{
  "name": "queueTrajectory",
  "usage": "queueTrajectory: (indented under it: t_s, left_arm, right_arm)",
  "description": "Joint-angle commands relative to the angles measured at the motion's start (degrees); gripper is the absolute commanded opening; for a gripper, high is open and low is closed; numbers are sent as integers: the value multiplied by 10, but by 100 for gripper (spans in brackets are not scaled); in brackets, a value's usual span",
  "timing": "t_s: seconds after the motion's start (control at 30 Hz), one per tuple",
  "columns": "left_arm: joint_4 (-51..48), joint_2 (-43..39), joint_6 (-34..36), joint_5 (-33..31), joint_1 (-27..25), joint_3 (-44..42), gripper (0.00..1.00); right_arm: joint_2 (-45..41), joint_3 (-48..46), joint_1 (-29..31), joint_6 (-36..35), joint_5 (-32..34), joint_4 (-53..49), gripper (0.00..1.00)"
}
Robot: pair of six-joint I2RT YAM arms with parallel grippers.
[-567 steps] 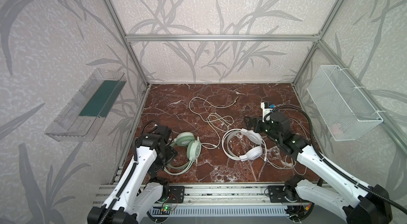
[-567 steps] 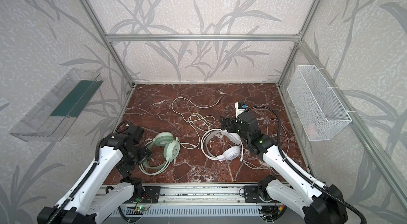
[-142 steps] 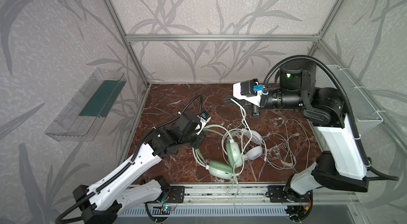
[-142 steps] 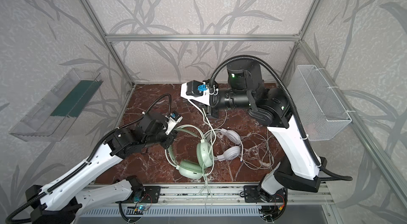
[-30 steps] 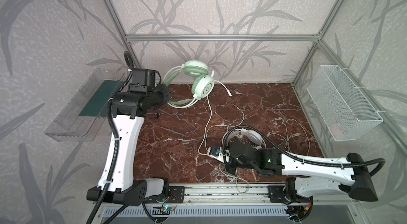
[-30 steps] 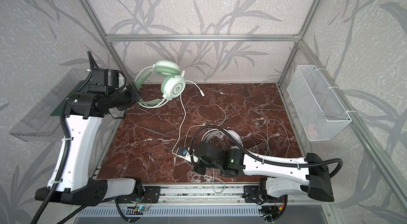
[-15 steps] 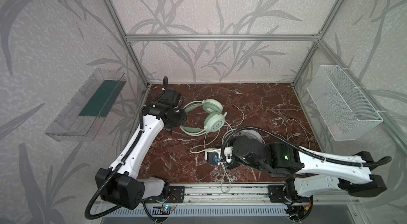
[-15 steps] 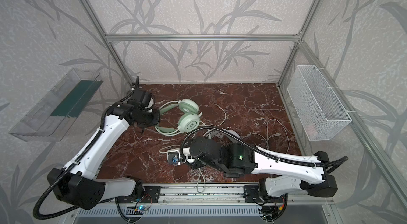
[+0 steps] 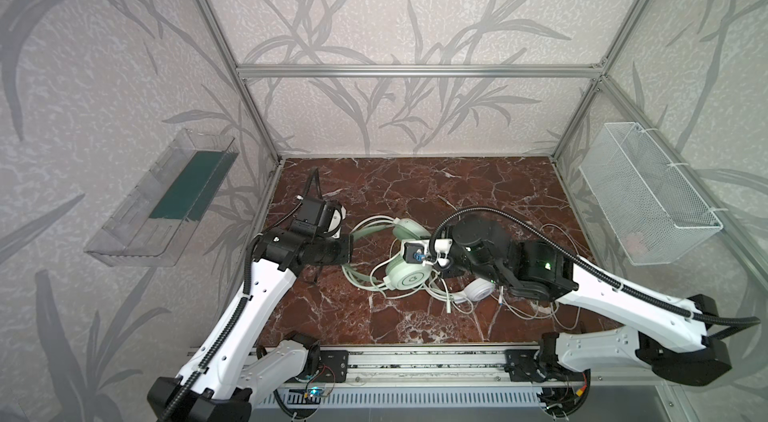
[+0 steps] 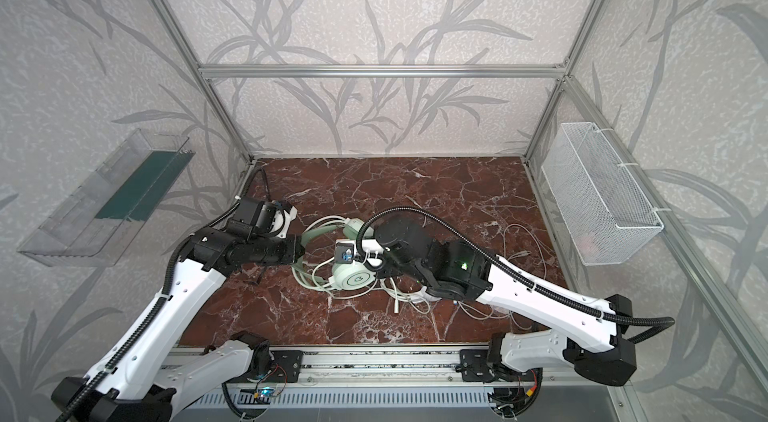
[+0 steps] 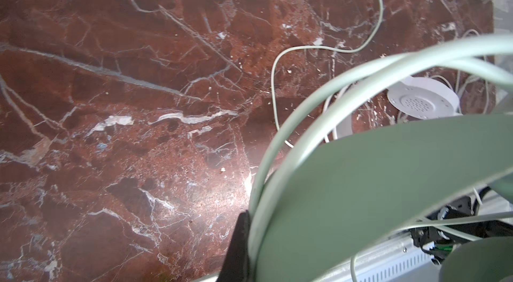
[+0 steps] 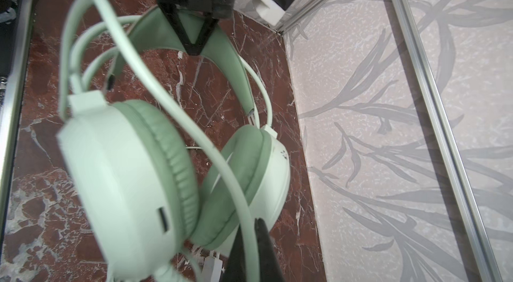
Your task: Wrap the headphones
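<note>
Mint-green headset (image 9: 405, 276) sits mid-table. Left claw (image 9: 350, 245) is clamped on its padded headband. The right wrist view shows this best, with the left claw (image 12: 195, 49) pinched on the band's middle. Right claw (image 12: 248, 239) is closed tight on the mint cable (image 12: 166, 99), which loops past the near cup and runs down between the fingers. In both top views the right claw is hidden under its wrist camera and arm, so only the wrist view gives that grip. Cannot tell if the cups rest on the table (image 9: 415, 191) or hang just above it.

White headset (image 9: 478, 289) lies just right of the mint one, partly under the right arm, with one cup showing. Its thin pale cable (image 9: 523, 317) sprawls in loose loops toward the right side, tangled close to the mint cup. A white plug (image 9: 451, 308) lies in front of the pile. The right arm covers much of that tangle in the top views.

In the left wrist view the green headband (image 11: 388, 183) fills one corner and blocks the scene there. Past it the white headset's cup (image 11: 422, 100) shows its perforated face, which the top views do not give. A stretch of pale cord (image 11: 273, 86) also lies there on bare marble. Clear shelf (image 9: 166, 200) is on the left wall and wire basket (image 9: 648, 208) on the right wall, both well apart from the headsets.
</note>
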Motion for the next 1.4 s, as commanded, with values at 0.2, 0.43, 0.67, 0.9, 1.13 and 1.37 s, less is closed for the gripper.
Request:
queueTrajectory:
  t_s: [0.2,0.43,0.67,0.9,1.13,1.37]
  left_arm:
    - [-7,-49,27,66,-49,-17,0]
    - [3,-55,25,97,-58,-5,0]
    - [14,-78,20,135,-58,7,0]
    - [1,-87,10,66,-57,13,0]
    - [14,-107,-4,57,-57,44,0]
    - [43,-131,-34,127,-57,80,0]
  right_arm:
    - [33,82,-40,-15,-58,12,0]
    - [86,120,-104,-1,-108,36,0]
    - [121,121,-204,66,-220,74,0]
    - [120,94,-209,68,-242,105,0]
    - [83,42,-229,99,-300,146,8]
    - [116,-4,-271,152,-318,195,16]
